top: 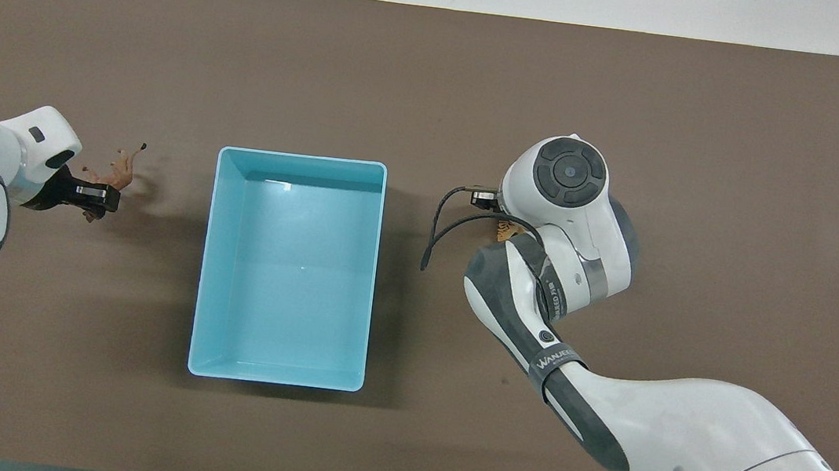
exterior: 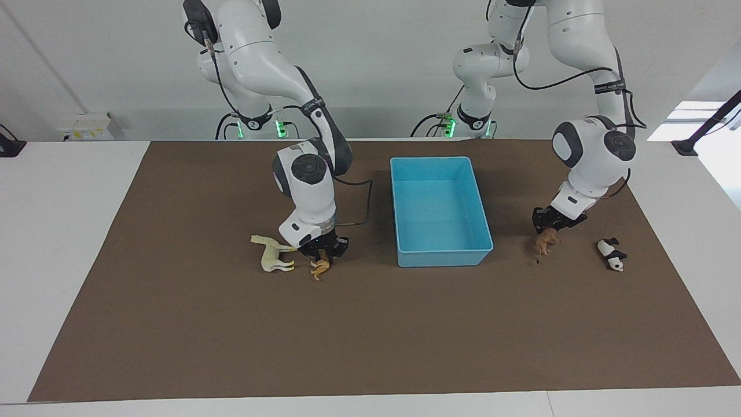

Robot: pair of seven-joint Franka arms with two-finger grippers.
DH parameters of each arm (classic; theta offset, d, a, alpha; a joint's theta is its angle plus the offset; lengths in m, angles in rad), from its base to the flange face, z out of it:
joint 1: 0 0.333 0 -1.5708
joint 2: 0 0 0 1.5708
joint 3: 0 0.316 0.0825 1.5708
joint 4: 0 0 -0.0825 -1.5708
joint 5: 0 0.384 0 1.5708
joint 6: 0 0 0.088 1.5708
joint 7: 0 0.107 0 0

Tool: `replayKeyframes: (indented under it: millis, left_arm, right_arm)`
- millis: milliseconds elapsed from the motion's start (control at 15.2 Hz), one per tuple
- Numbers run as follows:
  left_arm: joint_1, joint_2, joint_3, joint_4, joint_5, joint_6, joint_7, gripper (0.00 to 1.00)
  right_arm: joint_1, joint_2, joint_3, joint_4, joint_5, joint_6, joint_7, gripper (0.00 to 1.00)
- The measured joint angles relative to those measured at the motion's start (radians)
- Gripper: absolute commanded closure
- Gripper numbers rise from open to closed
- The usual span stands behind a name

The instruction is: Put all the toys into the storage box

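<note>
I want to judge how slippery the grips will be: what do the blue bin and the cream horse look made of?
The blue bin looks like smooth moulded plastic: even colour, rounded rim, and a faint sheen on its floor in the overhead view. The cream horse also looks like plastic, stiff, of one pale colour and more matte; whether it is hard or slightly rubbery cannot be told.

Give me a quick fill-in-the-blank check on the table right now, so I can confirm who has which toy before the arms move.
1. The left gripper is shut on the brown ____, lifted just off the mat.
2. The right gripper is shut on the orange ____, beside the white horse.
3. The blue box holds ____ toys so far.
4. The toy lying nearest the left arm's end of the table is the ____.

Missing words: lion; tiger; no; panda
</note>
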Motion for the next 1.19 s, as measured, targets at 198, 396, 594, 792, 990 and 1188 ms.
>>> replayKeyframes:
  millis: [198, 396, 594, 792, 990, 1188]
  left_arm:
    - [-0.075, -0.041, -0.006, 0.161, 0.000, -0.226, -0.172, 0.87]
    - [-0.202, -0.060, -0.016, 0.221, -0.004, -0.300, -0.421, 0.85]
    - [-0.365, -0.059, -0.025, 0.207, -0.004, -0.288, -0.686, 0.71]
    - [-0.457, -0.071, -0.027, 0.125, -0.004, -0.195, -0.828, 0.00]
    - [-0.484, -0.093, -0.025, 0.070, -0.004, -0.172, -0.858, 0.00]
    - [-0.468, -0.119, 0.003, 0.071, -0.001, -0.179, -0.841, 0.00]
  right_arm:
    - [0.007, -0.002, 0.000, 0.087, -0.001, -0.122, 0.000, 1.00]
    - [0.012, -0.020, -0.002, 0.196, -0.001, -0.264, 0.000, 1.00]
    - [0.012, -0.064, -0.005, 0.266, -0.001, -0.392, 0.000, 1.00]
    - [0.012, -0.103, -0.004, 0.282, -0.001, -0.451, 0.000, 1.00]
    - [0.013, -0.107, -0.002, 0.282, 0.000, -0.458, 0.000, 1.00]
    - [0.018, -0.107, -0.001, 0.282, 0.001, -0.458, 0.001, 1.00]
